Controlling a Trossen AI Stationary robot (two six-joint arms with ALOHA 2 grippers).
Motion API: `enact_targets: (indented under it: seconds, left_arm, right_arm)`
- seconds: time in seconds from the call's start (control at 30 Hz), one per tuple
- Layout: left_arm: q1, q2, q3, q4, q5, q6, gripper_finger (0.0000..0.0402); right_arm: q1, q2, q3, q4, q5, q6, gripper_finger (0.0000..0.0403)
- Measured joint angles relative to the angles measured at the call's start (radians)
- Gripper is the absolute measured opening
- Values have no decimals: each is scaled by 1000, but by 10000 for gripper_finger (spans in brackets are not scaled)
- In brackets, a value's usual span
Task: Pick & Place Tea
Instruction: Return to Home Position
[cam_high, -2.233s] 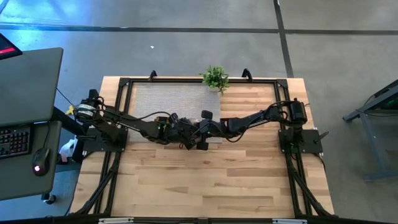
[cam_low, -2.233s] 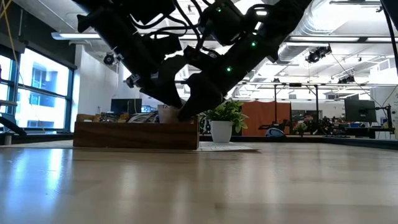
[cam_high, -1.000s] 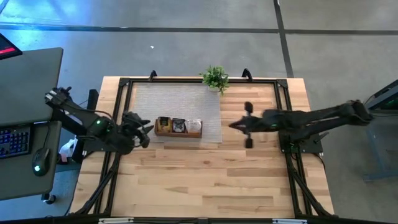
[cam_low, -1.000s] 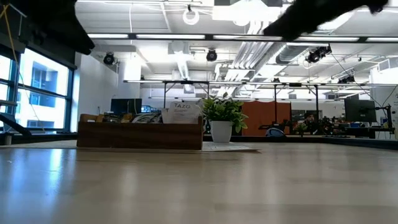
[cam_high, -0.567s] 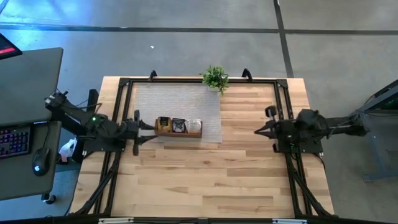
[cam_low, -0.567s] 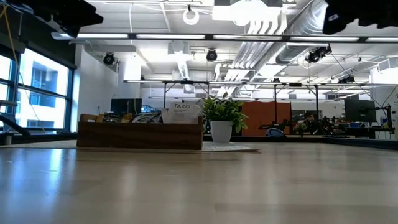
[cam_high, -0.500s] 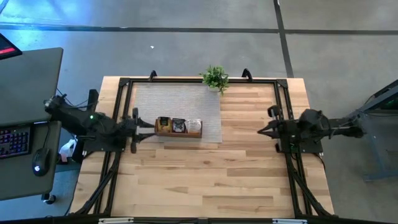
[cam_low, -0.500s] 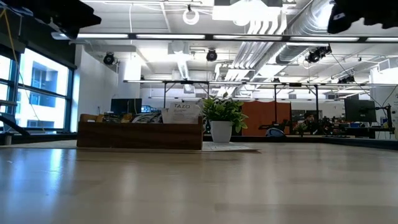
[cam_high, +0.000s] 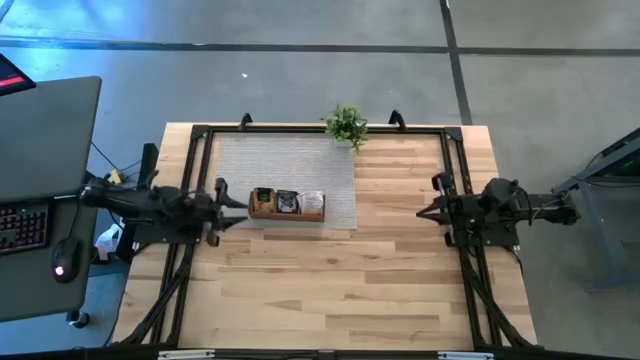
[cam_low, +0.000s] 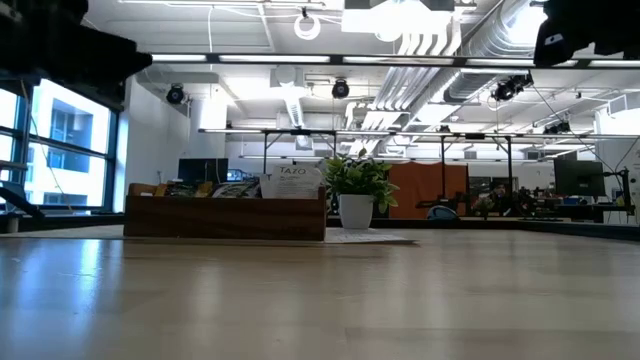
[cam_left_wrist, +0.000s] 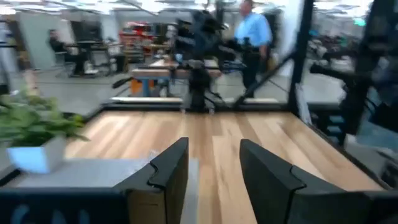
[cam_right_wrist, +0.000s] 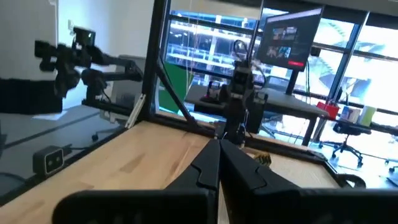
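Open-plan lab beyond the table: ceiling ducts, strip lights, windows, desks. A person in a blue shirt stands far off past the tray. The light wood table has black frame rails along its edges. A grey mat lies under the wooden tray and runs out past the tray's far side.

The left arm lies level off the tray's left end. The left gripper is well above the tray's height off that end, not touching it, and points along the tray. In its wrist view we see its fingers spread with a clear gap and nothing between them.

The right arm is well off the tray's right end, over the frame rail. The right gripper points back toward the tray. Its fingers are pressed together, and we see nothing held.

A potted plant stands behind the tray's right end, at the mat's far corner.

The tea sachets sit in the tray's three compartments: orange-ish in the left, dark in the middle, pale in the right. In the low view they poke above the tray wall. One white sachet stands upright near the tray's right end.
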Motion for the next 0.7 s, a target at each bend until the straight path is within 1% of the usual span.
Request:
enact_targets:
  seconds: [0.1, 0.17, 0.2, 0.27, 0.37, 0.47, 0.7]
  left_arm:
    - [22, 17, -80, 105, 65, 10, 143]
    - [34, 17, -112, 84, 69, -14, 143]
    - [39, 19, -108, 83, 70, -30, 143]
    - [40, 62, -105, 90, 73, -65, 143]
    - [38, 74, -105, 77, 71, -64, 143]
    - [38, 101, -105, 75, 65, -64, 143]
    - [38, 101, -105, 75, 65, -65, 143]
  right_arm:
    - [0, -8, -11, -9, 1, 2, 5]
    - [0, -5, -21, -9, 10, 4, 6]
    - [0, -7, -26, -12, 17, 4, 7]
    - [0, -6, -27, -19, 43, -2, 9]
    - [0, -5, -27, -22, 84, 39, 8]
    - [0, -5, -27, -22, 91, 96, 4]
    - [0, 1, -26, -24, 90, 95, 8]
